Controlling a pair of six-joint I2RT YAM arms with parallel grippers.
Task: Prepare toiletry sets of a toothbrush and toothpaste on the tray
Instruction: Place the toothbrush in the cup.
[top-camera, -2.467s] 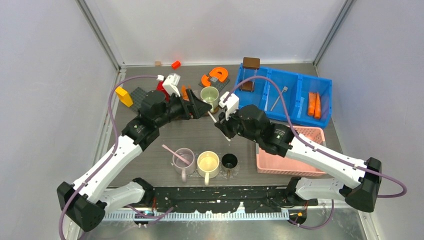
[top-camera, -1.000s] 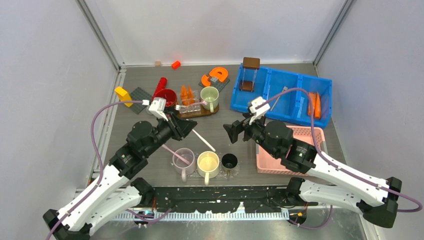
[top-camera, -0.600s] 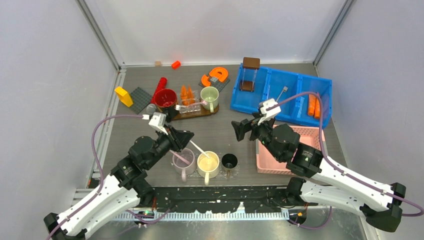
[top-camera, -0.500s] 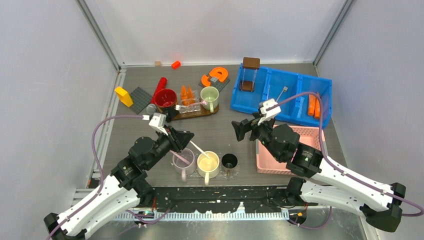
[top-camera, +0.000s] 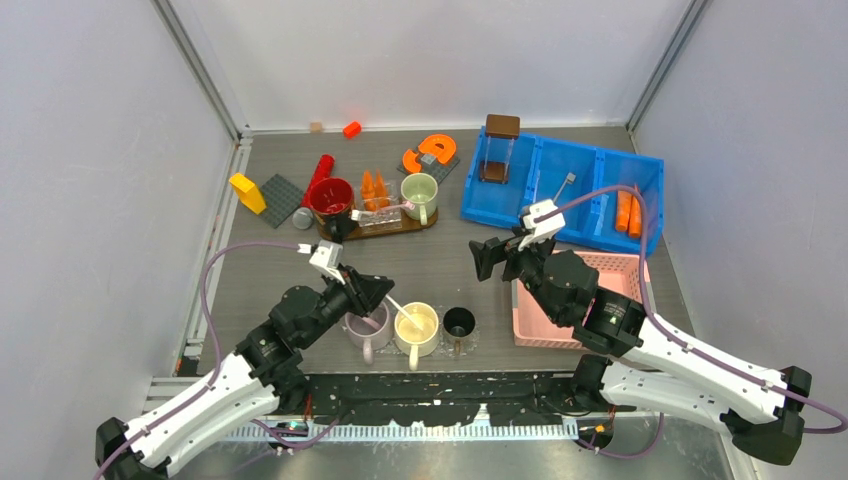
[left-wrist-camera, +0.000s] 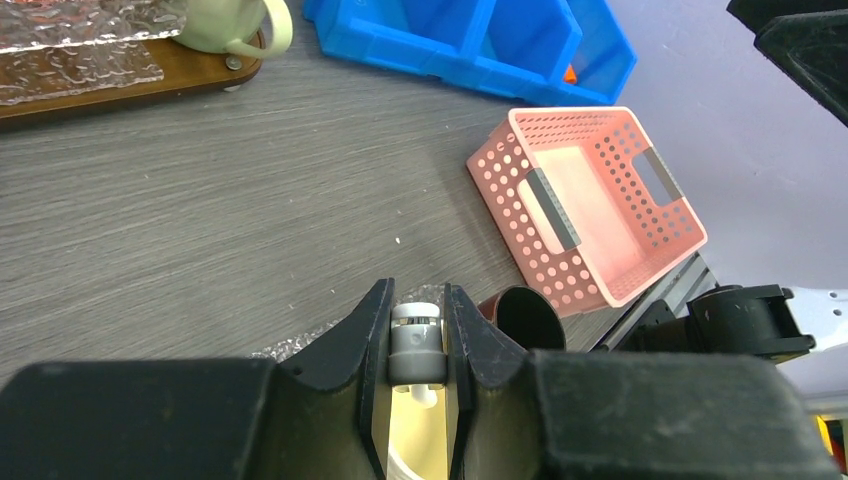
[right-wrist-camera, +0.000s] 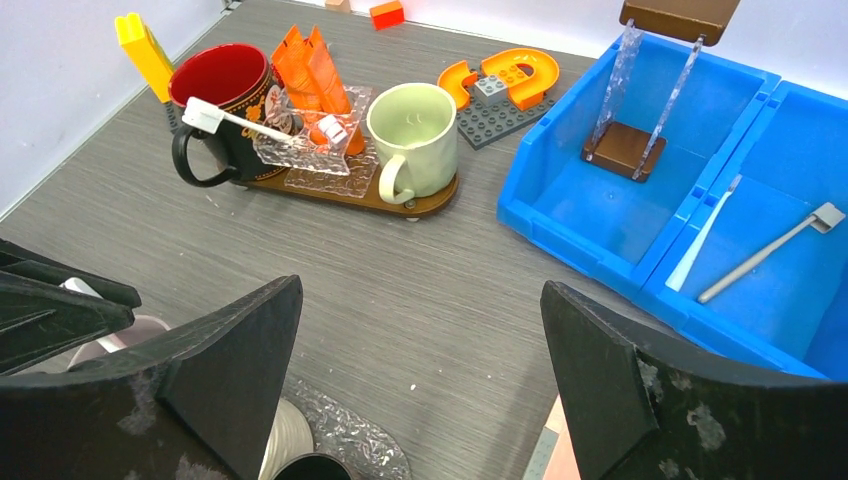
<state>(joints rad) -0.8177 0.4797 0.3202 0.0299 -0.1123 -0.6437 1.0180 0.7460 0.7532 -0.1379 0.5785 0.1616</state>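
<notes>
Fingers of the left gripper (top-camera: 380, 295) pinch the grey-and-white end of a white toothbrush (top-camera: 403, 313), which slants down over the mouth of the cream mug (top-camera: 434, 330). Whether its tip reaches inside cannot be told. Just left of the cream mug stands a pink mug (top-camera: 366, 340), and just right of it a black cup (top-camera: 459, 322).

Well beyond the cream mug, the wooden tray (top-camera: 405, 225) carries a red mug (top-camera: 332, 195), a green mug (top-camera: 418, 190), upright orange toothpaste tubes (top-camera: 373, 187) and a second toothbrush (right-wrist-camera: 245, 120) lying across the clear plastic holder.

Beyond and right of the cream mug, the right gripper (top-camera: 490, 258) hovers above the bench (top-camera: 450, 265), fingers spread wide and holding nothing. Farther right of the cream mug, spare toothpaste (top-camera: 628, 210) lies in the blue bin (top-camera: 580, 215).
</notes>
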